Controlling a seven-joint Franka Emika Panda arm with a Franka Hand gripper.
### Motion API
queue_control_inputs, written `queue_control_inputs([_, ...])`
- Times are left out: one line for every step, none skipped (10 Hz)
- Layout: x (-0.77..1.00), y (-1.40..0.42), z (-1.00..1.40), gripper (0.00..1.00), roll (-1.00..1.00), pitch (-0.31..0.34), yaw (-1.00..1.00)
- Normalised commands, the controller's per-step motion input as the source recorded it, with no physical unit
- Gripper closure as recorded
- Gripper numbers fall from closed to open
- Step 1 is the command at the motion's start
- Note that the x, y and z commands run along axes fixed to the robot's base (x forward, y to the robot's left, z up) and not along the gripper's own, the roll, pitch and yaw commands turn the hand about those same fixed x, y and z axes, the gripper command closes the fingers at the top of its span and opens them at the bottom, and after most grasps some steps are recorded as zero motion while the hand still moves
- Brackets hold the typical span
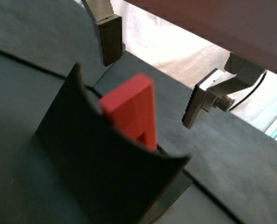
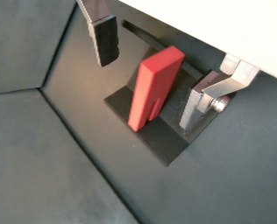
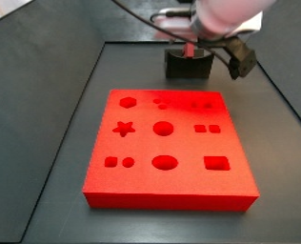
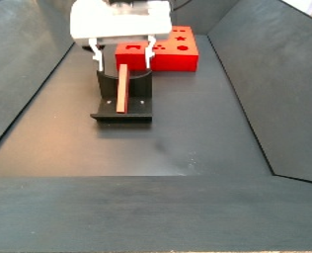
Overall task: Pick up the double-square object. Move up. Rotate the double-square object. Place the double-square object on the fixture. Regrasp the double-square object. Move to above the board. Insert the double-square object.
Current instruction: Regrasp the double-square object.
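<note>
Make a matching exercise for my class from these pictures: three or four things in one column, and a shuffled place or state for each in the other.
Things:
1. double-square object
2. fixture
3. board
4. gripper

Places or states:
A. open, fingers either side of the red piece
B. dark, on the floor, carrying the red piece
C. large red slab with shaped cutouts
D. leaning on the fixture

Pairs: 1-D, 2-B, 3-C, 4-A

Dark floor (image 4: 186,128), fixture (image 4: 123,107), board (image 3: 169,148), gripper (image 4: 120,63) above

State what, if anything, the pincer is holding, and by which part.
Nothing. The pincer is open, its fingers apart on either side of the red block, which leans on the fixture.
</note>
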Motion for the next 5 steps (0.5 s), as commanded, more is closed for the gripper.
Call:
queue_control_inputs([0.09, 0.01, -0.66, 0.00, 0.06, -0.023, 0.00])
queue_control_inputs([0.08, 0.01, -0.53, 0.00, 0.06, -0.021, 0.00])
queue_control_inputs([0.07, 0.01, -0.40, 0.00, 0.05, -0.023, 0.01])
queue_control_inputs([0.06, 0.01, -0.22, 0.00, 0.05, -0.017, 0.01])
queue_control_inputs([0.01, 0.00, -0.18, 0.00, 0.05, -0.008, 0.01])
